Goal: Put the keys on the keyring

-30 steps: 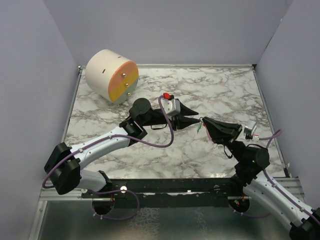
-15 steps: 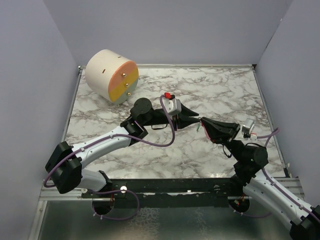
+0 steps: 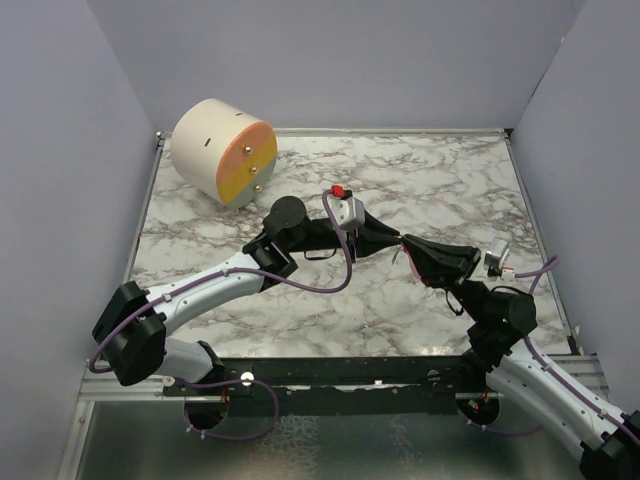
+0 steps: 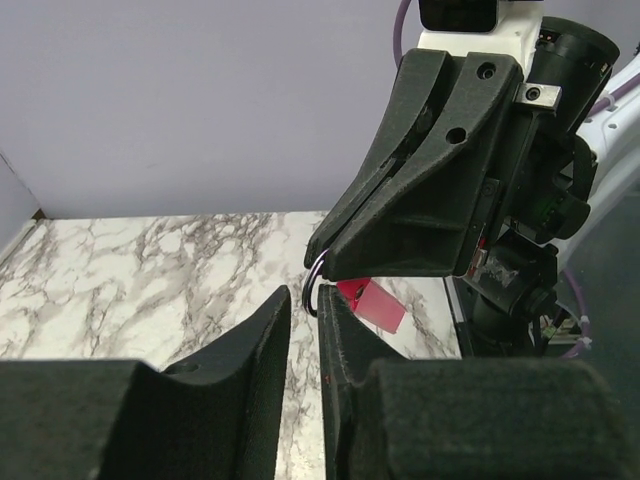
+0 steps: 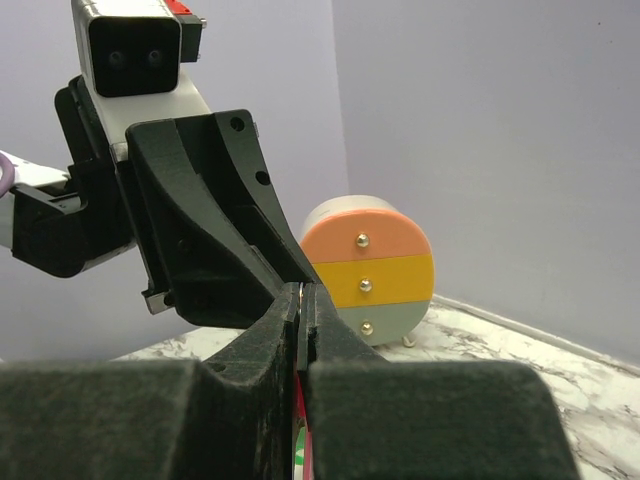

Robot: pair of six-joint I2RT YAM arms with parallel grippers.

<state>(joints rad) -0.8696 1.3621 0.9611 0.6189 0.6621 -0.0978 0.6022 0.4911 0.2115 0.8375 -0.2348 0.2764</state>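
My right gripper [image 3: 406, 241] is shut on the keyring. Its silvery ring [image 4: 311, 290] sticks out of the closed jaws, and the pink-red tag [image 4: 372, 304] hangs below them. The green key [image 3: 400, 259] dangles under the right jaws beside the tag; a sliver of it shows in the right wrist view [image 5: 298, 456]. My left gripper [image 3: 395, 237] meets the right one tip to tip above the table's middle. Its jaws [image 4: 303, 296] stand a narrow gap apart. The ring sits between their tips.
A cream drum on its side [image 3: 222, 152], with an orange, yellow and grey face with metal pegs [image 5: 368, 270], stands at the back left of the marble table [image 3: 450, 180]. Purple walls close in the table on three sides.
My left gripper has moved slightly right, and its fingers have drawn closer together. The right gripper has shifted slightly left, still holding the keyring.
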